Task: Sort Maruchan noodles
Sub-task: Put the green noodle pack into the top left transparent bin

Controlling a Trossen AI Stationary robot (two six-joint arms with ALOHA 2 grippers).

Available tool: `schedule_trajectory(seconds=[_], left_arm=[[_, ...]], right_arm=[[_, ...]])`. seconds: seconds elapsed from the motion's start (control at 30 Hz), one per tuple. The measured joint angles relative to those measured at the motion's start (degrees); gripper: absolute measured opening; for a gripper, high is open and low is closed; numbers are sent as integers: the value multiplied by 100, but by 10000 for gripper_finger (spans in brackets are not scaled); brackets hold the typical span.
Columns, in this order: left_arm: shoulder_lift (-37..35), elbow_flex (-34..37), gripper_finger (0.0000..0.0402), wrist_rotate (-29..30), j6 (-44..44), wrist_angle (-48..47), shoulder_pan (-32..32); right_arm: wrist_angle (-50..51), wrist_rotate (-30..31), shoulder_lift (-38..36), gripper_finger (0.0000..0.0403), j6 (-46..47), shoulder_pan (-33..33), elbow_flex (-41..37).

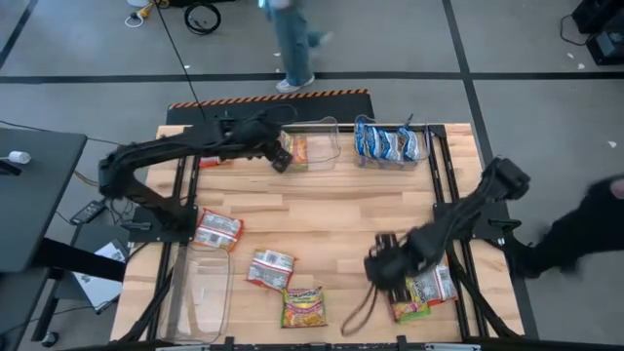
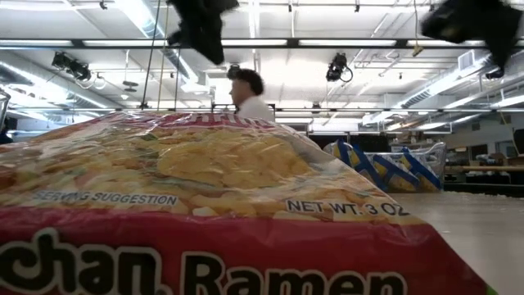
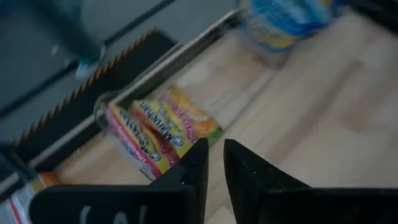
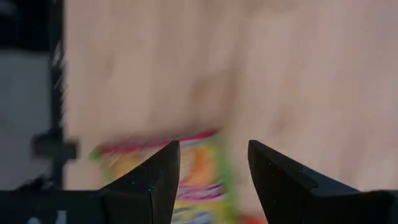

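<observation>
Maruchan noodle packets lie flat across the wooden table: two red-orange ones (image 1: 216, 231) (image 1: 270, 268) and a yellow-green one (image 1: 303, 305) near the front, which fills the low view (image 2: 205, 205). Another yellow-green packet (image 1: 409, 308) (image 4: 199, 177) lies beside a red one (image 1: 436, 285) at the near right. My right gripper (image 1: 380, 268) (image 4: 211, 149) hovers open just above that pair, holding nothing. My left gripper (image 1: 283, 159) (image 3: 214, 149) hangs over the far clear tub (image 1: 327, 132), its fingers a narrow gap apart and empty. Yellow-green packets (image 3: 165, 127) stand on edge in that tub.
A second far tub (image 1: 390, 161) holds blue-and-white packets (image 1: 385, 143). An empty clear tub (image 1: 200, 292) sits at the near left. A person (image 1: 292, 44) stands beyond the far edge, and a dark-clothed person (image 1: 585, 229) is at the table's right side.
</observation>
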State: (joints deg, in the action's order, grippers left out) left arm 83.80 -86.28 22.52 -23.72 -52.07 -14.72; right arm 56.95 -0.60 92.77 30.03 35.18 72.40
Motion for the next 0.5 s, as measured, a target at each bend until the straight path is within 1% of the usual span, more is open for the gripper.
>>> schedule_trajectory(seconds=[0.07,0.17,0.23,0.3,0.4,0.43,0.5], left_arm=[[-306,0,57,7,184,-27,201],[-732,0,57,32,356,-71,538],[-941,-2,57,40,385,-67,773],[-1098,0,57,33,385,-83,996],[-1255,2,57,33,350,-92,1333],[-1273,2,57,39,333,-67,1449],[-1309,1,57,37,255,-55,1687]], right_arm=[[-63,-344,280,195,548,232,-2],[-88,-828,547,195,1823,474,-2],[-84,-1092,707,195,2609,597,-2],[-52,-1305,873,194,3166,689,-2],[113,-1611,1142,194,3422,749,-2],[186,-1678,1243,194,3344,750,-2],[325,-1715,1428,194,2897,693,-2]])
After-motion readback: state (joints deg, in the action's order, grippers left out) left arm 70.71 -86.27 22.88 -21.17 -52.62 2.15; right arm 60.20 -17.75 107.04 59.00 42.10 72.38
